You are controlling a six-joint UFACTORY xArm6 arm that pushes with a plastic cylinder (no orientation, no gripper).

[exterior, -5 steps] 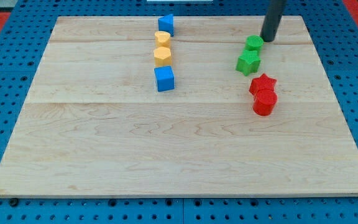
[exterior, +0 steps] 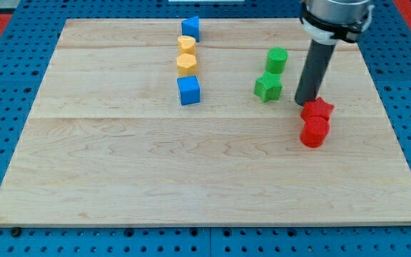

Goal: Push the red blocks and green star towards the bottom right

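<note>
My tip [exterior: 305,102] is on the board at the view's right, touching the upper left of the red star [exterior: 319,109]. A red cylinder [exterior: 315,133] sits just below the star, touching it. The green star [exterior: 267,86] lies to the left of my tip, a short gap away. A green cylinder [exterior: 277,59] stands above the green star.
A column of blocks stands at the view's top centre: a blue block [exterior: 190,28], two yellow blocks [exterior: 186,45] [exterior: 186,64] and a blue cube [exterior: 188,91]. The wooden board [exterior: 191,171] lies on a blue pegboard, its right edge near the red blocks.
My tip moved down from beside the green cylinder to the red star. Both green blocks shifted left and down. The red star and cylinder moved down and right.
</note>
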